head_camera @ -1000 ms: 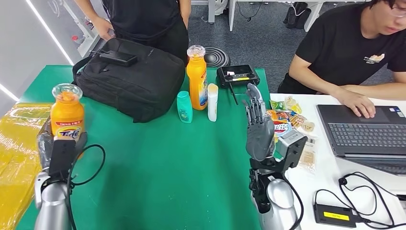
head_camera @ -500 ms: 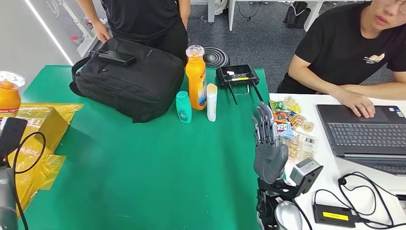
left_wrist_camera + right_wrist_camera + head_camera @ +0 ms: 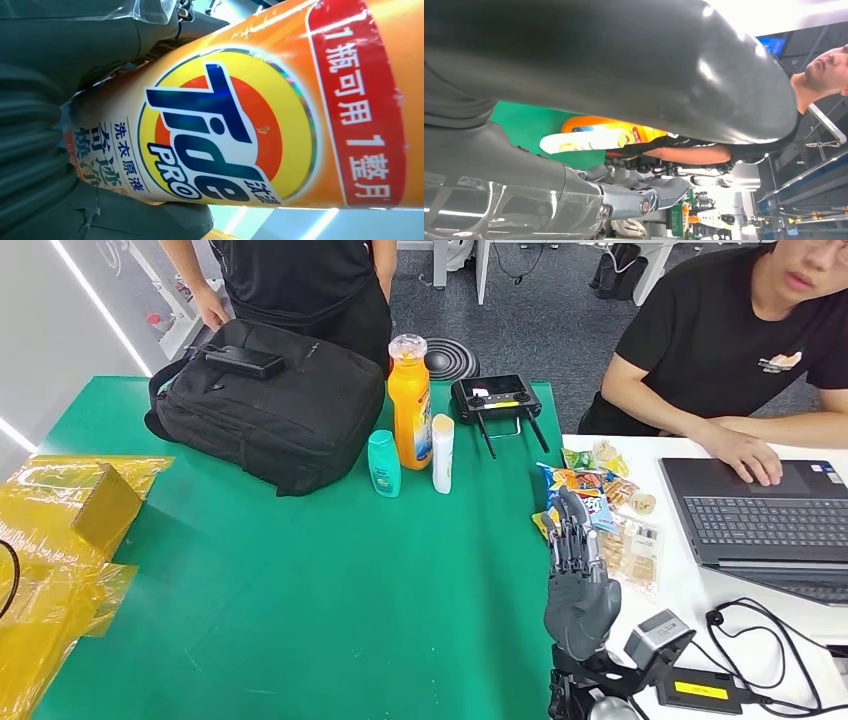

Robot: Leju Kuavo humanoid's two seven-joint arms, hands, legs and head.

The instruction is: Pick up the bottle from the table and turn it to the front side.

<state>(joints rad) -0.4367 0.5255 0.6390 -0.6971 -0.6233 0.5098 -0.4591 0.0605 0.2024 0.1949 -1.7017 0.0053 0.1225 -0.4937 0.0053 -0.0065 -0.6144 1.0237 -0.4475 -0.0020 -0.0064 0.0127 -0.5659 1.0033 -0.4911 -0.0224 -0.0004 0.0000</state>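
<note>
The left hand (image 3: 45,125) has its fingers clamped on the orange Tide Pro detergent bottle (image 3: 260,120), lifted off the green surface (image 3: 330,590) with its label facing the wrist camera (right hand (image 3: 580,590) idle, fingers apart), so the turning step seems underway and next calls for a steady wrist rotation.

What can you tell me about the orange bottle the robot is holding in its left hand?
The bottle is glossy orange plastic, shown close in the left wrist view. Its label carries a yellow and orange roundel with blue "Tide PRO" lettering, Chinese text beside it, and a red panel with white characters. The left hand grips it, grey cover and thumb wrapped around one end.
</note>
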